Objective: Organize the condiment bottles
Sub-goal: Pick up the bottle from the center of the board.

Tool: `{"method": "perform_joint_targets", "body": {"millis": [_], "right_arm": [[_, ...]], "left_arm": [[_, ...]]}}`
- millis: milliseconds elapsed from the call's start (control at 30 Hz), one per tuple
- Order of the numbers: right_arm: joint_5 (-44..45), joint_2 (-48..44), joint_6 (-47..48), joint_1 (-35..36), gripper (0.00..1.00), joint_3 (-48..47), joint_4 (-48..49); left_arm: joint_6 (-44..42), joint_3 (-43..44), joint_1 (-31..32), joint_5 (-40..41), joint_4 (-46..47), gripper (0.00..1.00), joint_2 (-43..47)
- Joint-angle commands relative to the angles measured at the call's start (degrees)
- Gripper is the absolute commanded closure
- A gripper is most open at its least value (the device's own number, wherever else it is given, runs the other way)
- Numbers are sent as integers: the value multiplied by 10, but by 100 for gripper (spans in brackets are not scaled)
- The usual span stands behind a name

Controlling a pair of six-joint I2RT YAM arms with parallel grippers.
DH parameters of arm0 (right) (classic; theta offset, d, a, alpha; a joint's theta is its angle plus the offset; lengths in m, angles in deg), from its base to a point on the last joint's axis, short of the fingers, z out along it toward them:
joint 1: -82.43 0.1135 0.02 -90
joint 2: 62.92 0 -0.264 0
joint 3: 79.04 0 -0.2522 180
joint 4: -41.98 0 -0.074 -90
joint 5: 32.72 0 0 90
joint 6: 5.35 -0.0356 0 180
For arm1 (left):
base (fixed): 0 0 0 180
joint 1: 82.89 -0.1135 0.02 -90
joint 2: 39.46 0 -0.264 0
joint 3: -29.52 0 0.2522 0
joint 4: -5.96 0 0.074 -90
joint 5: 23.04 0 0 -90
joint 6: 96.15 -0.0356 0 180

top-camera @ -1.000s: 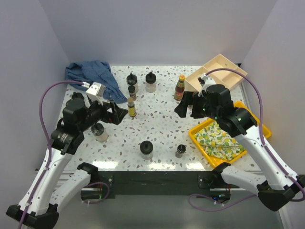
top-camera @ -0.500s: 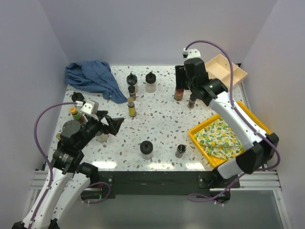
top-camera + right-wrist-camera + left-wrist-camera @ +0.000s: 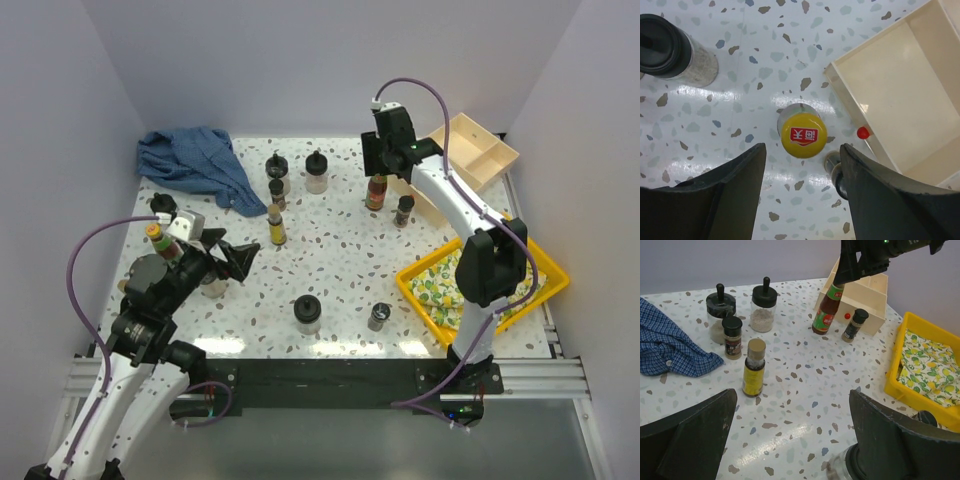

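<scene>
Right end effector (image 3: 801, 148) parted around sauce bottle (image 3: 801, 135) cap, not touching, left end effector (image 3: 792, 400) released, jar (image 3: 837, 467) beneath cut off

A: Any text you can read?
B: One spot only. In the right wrist view, the yellow cap (image 3: 803, 135) carries a red badge with two white Chinese characters. They sit upside down to you and are likely 海天.
A: And the labels?
B: In the left wrist view, the red-green label on the sauce bottle (image 3: 825, 315) and the yellow label on the short bottle (image 3: 753, 376) are too small to read.
</scene>
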Motion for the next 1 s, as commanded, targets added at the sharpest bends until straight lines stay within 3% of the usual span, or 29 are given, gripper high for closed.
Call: {"method": "perform_joint_targets", "body": {"millis": [0, 400, 500, 633, 967], "right_arm": [[-10, 29, 20, 4, 37, -49, 25], [30, 57, 44, 3, 53, -51, 41], [32, 50, 49, 3, 66, -45, 49], [42, 40, 47, 3, 100, -70, 36], [91, 44, 41, -12, 100, -191, 43]], "left_arm": [[-12, -1, 7, -1, 27, 0, 3], [-16, -2, 8, -1, 27, 0, -6], [-16, -2, 8, -2, 28, 0, -8], [-16, -2, 8, -5, 28, 0, -15], [-16, -3, 8, -3, 27, 0, -24]]}}
